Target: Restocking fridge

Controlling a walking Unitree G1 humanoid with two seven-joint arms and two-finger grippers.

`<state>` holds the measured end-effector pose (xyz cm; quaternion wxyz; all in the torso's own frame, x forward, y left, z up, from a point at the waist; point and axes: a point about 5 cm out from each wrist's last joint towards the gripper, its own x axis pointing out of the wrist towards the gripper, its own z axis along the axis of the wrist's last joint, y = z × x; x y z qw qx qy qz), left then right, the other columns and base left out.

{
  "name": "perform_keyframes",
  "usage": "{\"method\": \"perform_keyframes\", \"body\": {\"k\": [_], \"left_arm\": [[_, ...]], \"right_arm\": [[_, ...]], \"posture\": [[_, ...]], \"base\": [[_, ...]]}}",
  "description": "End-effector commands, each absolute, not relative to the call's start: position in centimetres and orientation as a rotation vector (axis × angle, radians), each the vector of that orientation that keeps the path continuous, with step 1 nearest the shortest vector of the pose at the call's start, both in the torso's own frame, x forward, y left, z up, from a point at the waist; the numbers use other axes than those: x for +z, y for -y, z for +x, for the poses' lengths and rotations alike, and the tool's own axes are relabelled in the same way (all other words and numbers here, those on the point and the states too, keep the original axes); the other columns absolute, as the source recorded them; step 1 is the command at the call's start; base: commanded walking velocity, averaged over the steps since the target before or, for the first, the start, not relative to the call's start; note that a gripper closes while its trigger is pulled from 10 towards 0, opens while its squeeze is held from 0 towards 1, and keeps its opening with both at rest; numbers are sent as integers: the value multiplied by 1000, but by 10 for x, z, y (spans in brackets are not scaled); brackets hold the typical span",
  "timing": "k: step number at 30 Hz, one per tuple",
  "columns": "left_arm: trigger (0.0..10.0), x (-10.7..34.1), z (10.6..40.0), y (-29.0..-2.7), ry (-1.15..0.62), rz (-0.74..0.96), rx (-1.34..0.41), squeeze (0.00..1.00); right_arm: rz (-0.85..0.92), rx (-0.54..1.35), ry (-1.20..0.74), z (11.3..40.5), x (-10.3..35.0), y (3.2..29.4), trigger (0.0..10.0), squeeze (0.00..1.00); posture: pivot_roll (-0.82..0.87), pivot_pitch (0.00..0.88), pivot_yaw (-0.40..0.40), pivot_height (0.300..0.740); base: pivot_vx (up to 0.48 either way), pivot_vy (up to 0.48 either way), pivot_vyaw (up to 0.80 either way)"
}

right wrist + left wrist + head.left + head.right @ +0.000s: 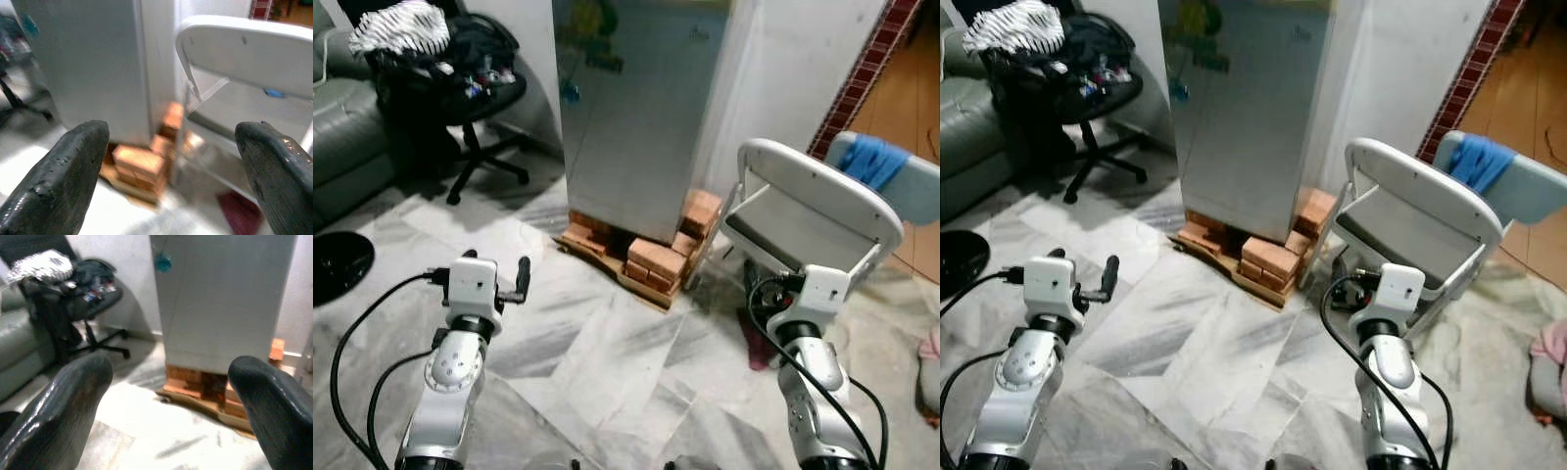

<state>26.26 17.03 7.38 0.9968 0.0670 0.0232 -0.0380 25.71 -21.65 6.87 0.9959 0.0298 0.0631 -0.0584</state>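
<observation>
— Where's the fridge [641, 108] from here?

— Dead ahead, across the marble floor [607, 343], well apart from both arms. Door closed. Standing upright, long axis vertical, base raised on bricks [656, 259] over a wooden pallet [607, 257].

— Nearer which arm?

— Hard to split. Set between the two, a touch closer to the right claw; the left one looks straight at the door. Right claw [166, 171] angled more at the fridge's right corner and the folding chair [813, 211] just beside it.

— Claws holding anything?

— Nothing. Left one spread wide, both fingers [58, 411] apart with bare floor showing between. Right one spread just as wide, empty as well.

— So nothing to restock with yet?

— Nothing in reach, and no groceries to be made out. Judging from that, approach first, then the door; handle side can't be told from here.

— Count of things?

— One fridge. One folding chair, white, with a blue cloth [873, 162] on something behind it. One black office chair [460, 98] far left, piled with clothes, striped cloth [401, 27] on top. One grey sofa [342, 127] at the left edge. Bricks: several, too stacked to count surely. Two claws, both free.
</observation>
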Motion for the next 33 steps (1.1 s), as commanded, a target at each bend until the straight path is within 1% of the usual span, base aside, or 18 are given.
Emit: {"method": "perform_keyframes", "body": {"k": [1, 3, 4, 6, 8, 10, 12, 14, 16, 18, 21, 24, 33], "left_arm": [[10000, 73, 263, -178, -62, 148, -56, 0], [10000, 73, 263, -177, -64, 136, -66, 0], [10000, 73, 261, -174, -58, 156, -98, 0], [10000, 74, 260, -174, -56, 165, -106, 0], [10000, 77, 259, -174, -29, 179, -122, 0], [10000, 82, 261, -175, -2, 175, -112, 0], [10000, 85, 263, -176, 11, 171, -102, 0], [10000, 90, 266, -178, 24, 159, -85, 0], [10000, 93, 269, -180, 30, 148, -66, 0], [10000, 93, 270, -179, 29, 143, -68, 0], [10000, 93, 274, -171, 29, 132, -107, 0], [10000, 96, 275, -168, 53, 136, -133, 0], [10000, 93, 271, -168, 44, 125, -128, 0]], "right_arm": [[52, -79, -149, 259, 67, 208, 10000, 0], [48, -87, -159, 258, 66, 208, 10000, 0], [25, -76, -192, 255, 63, 204, 10000, 0], [17, -65, -202, 253, 62, 202, 10000, 0], [81, -26, -209, 247, 63, 189, 10000, 0], [77, -57, -174, 249, 66, 187, 10000, 0], [61, -86, -157, 251, 68, 188, 10000, 0], [76, -191, -133, 254, 69, 195, 10000, 0], [147, -261, -126, 254, 69, 200, 10000, 0], [152, -283, -138, 253, 66, 203, 10000, 0], [139, -286, -202, 251, 58, 206, 10000, 0], [171, -262, -189, 248, 59, 207, 10000, 0], [193, -269, -171, 252, 61, 207, 10000, 0]], "posture": [[37, 28, 4, 740], [37, 28, 4, 740], [40, 28, 3, 740], [40, 28, 3, 740], [44, 23, -6, 740], [58, 22, -12, 740], [58, 22, -12, 740], [65, 23, -18, 740], [63, 25, -17, 740], [49, 28, -10, 740], [44, 32, -13, 740], [42, 32, -15, 740], [47, 39, -16, 740]], "base": [[0, 480, 0], [0, 480, 0], [0, 480, 0], [0, 480, 0], [0, 480, 0], [0, 480, 0], [0, 476, 0], [0, 435, 0], [0, 422, 0], [0, 422, 0], [0, 421, 0], [0, 423, 0], [323, 355, 0]]}}
